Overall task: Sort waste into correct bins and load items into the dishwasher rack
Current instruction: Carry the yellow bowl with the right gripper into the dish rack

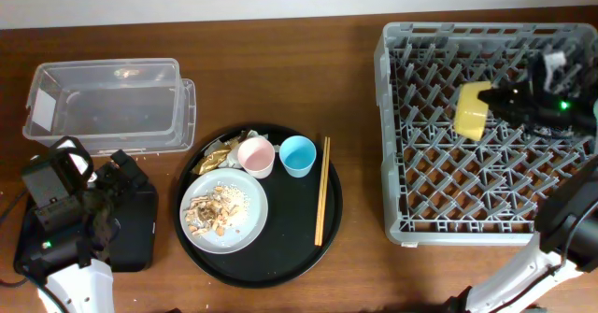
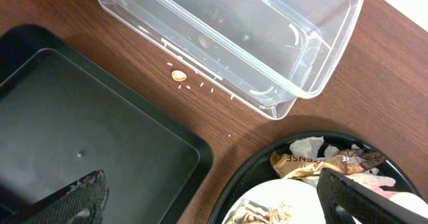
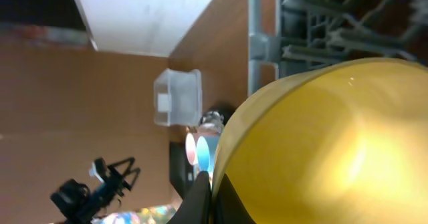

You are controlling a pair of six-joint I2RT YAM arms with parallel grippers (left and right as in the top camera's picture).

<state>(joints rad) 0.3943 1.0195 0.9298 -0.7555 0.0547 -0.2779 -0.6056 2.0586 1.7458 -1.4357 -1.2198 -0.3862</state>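
The right end effector (image 1: 497,104) is clamped on the rim of the yellow bowl (image 1: 474,110), holding it tipped on edge over the back-middle part of the dishwasher rack (image 1: 385,145); in the right wrist view a dark finger (image 3: 200,197) lies flat against the bowl's wall. The relation that matters is bowl to pegs: the rack's grid lies directly under the bowl, so the move most likely called for is a short drop, with the rim steered into a gap between peg rows (whether it already touches a peg cannot be told). The left end effector (image 1: 110,199) hangs with its jaws spread wide and nothing in them, above the shallow black tray (image 1: 140,227), just beside the clear tub (image 1: 103,103) at the left of the surface; it is the nearer arm to the round tray (image 1: 333,221), where the pink cup (image 1: 255,155), blue cup (image 1: 298,155), plate (image 1: 252,221) of scraps and gold wrappers (image 1: 215,156) wait. The chopsticks (image 1: 321,192) lie at that tray's right edge, long axis running near to far, on the side closer to the rack.
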